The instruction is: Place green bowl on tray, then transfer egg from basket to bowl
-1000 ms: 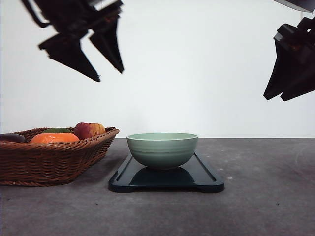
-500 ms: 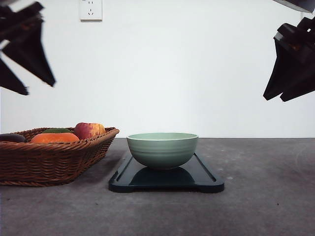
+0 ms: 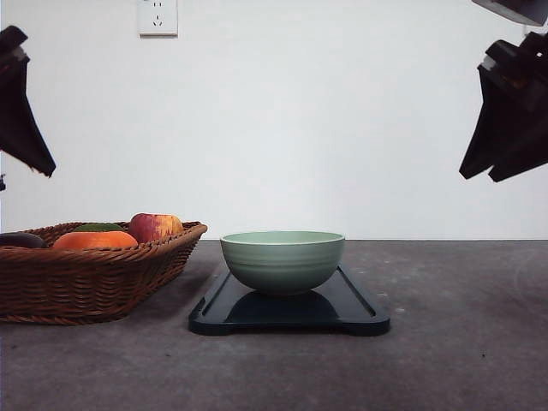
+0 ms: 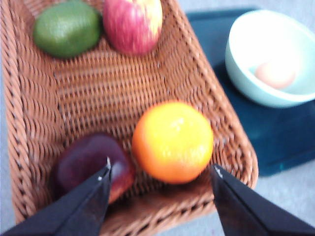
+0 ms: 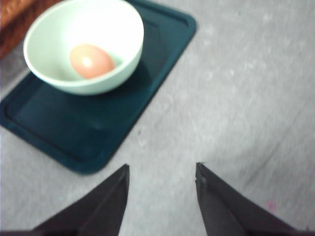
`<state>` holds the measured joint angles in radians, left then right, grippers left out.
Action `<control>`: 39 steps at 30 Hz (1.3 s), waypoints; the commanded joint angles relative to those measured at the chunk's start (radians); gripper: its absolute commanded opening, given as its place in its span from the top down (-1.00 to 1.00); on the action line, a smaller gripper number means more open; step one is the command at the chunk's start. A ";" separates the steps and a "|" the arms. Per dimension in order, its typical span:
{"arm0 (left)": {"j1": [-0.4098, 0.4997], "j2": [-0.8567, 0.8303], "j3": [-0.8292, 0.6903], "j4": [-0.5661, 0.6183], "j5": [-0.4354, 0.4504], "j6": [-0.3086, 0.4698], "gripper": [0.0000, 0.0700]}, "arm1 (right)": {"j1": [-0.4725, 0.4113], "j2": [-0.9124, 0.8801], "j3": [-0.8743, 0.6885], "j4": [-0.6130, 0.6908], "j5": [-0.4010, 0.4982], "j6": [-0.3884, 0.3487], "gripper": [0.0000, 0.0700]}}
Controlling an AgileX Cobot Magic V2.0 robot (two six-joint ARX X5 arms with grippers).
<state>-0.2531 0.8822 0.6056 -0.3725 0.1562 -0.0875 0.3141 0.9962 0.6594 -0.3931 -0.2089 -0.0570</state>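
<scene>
Both task steps look done: the egg (image 5: 91,61) lies inside the green bowl (image 3: 282,261) on the tray (image 3: 360,310), beside the basket (image 3: 94,282). Left claw (image 4: 160,172) and right claw (image 5: 162,172) hang wide, empty, above.

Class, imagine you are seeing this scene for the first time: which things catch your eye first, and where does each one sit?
The green bowl stands in the middle of the dark tray, with a brownish egg lying inside it. To the left of the tray, the basket holds bright fruit, above all an orange and a red apple. Both grippers, left gripper and right gripper, hang open and hold nothing.
</scene>
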 commanded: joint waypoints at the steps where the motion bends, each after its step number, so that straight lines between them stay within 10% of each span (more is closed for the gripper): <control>1: -0.002 0.005 0.005 0.006 0.003 -0.010 0.30 | 0.004 0.009 0.010 -0.004 0.002 -0.014 0.53; 3: -0.003 0.005 0.005 0.008 0.011 -0.021 0.95 | 0.004 0.009 0.010 -0.001 0.005 -0.014 0.94; 5: -0.003 0.004 0.005 0.006 0.013 -0.040 1.00 | 0.004 0.009 0.010 0.004 -0.003 -0.008 0.96; 22: -0.003 -0.004 0.006 0.001 0.010 -0.060 1.00 | 0.004 0.008 0.010 0.003 -0.033 -0.004 0.95; 26: 0.019 -0.051 -0.012 0.020 0.005 0.051 1.00 | 0.004 0.008 0.010 0.003 -0.033 -0.004 0.95; 33: 0.129 -0.350 -0.279 0.288 -0.006 0.041 1.00 | 0.004 0.008 0.010 0.004 -0.033 -0.004 0.95; 39: 0.203 -0.654 -0.445 0.247 -0.143 -0.052 1.00 | 0.004 0.008 0.010 0.003 -0.033 -0.004 0.95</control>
<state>-0.0525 0.2532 0.1685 -0.1291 0.0319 -0.1013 0.3141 0.9962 0.6594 -0.3996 -0.2398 -0.0597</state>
